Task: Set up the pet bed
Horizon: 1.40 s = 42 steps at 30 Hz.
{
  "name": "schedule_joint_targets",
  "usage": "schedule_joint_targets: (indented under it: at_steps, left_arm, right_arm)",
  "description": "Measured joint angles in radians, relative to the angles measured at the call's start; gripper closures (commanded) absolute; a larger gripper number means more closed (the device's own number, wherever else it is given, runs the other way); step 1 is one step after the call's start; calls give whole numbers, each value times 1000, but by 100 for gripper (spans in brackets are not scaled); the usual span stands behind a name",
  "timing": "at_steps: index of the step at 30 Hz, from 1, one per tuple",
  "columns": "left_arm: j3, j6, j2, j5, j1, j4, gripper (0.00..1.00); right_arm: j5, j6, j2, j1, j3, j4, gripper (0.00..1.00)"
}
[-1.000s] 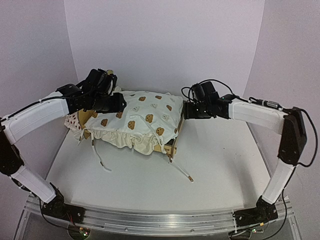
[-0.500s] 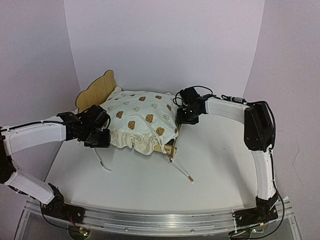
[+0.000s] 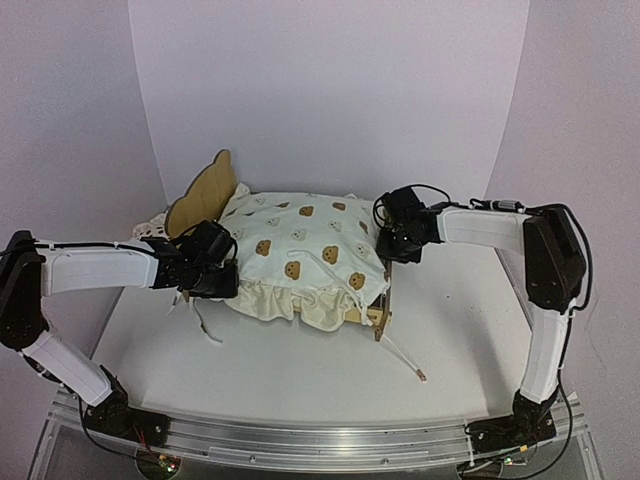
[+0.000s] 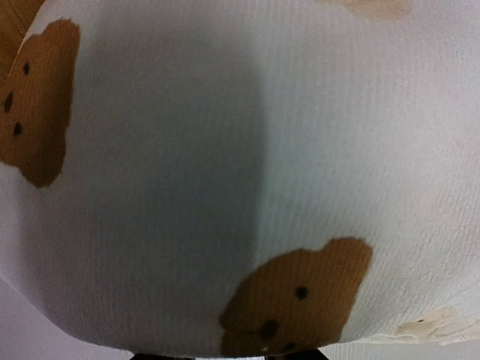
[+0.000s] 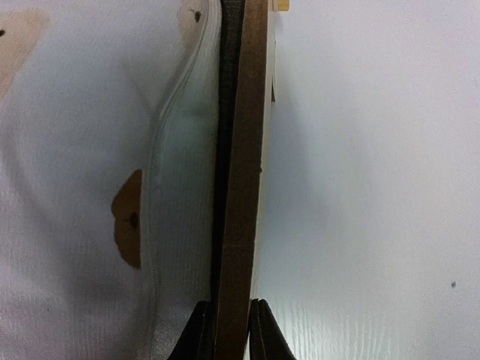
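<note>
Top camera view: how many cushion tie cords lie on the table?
2. One cream tie cord lies on the white table at the near left corner of the plywood pet bed; the other trails from its near right corner. The bear-print cushion may hide more.

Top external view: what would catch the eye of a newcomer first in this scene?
The cream bear-print cushion lies puffed over the pet bed at the middle of the table, the bear-ear headboard rising at its left rear. The right pincer is shut on the plywood side rail, while the left pincer sits close against the cushion's left edge. Loose ties trail off the front onto the table.
</note>
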<state>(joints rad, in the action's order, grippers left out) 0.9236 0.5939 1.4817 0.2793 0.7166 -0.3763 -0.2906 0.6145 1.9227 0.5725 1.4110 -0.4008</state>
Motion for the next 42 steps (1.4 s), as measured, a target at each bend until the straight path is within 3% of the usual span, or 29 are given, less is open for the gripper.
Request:
schedule_joint_targets:
  at_steps: [4,8,11,14,19,25,31,36,42]
  left_arm:
    - [-21,-2,0,-15,3,52,68]
    - [-44,-11,-1,20,-6,88,67]
    - [-60,-21,0,38,-13,89,68]
    - [-62,-23,12,41,-14,91,68]
    - [-62,-23,24,39,-15,90,68]
    - [-72,-20,24,31,-15,92,69]
    - [-107,-17,24,6,-16,98,69]
    - [-123,-16,25,-16,-16,100,70]
    - [-126,-14,29,-32,-16,124,69]
  right_arm:
    - [0,66,-169,39,-196,-17,63]
    - [171,63,-336,119,-331,-99,34]
    - [237,18,-413,165,-339,-177,30]
    - [231,-37,-439,133,-289,-242,33]
    - [176,-143,-418,-6,-142,-294,46]
    - [134,-263,-175,-152,181,-295,64]
    - [198,-350,158,-271,452,-290,78]
    - [285,-391,355,-323,610,-305,83]
    - [403,-428,411,-326,666,-327,84]
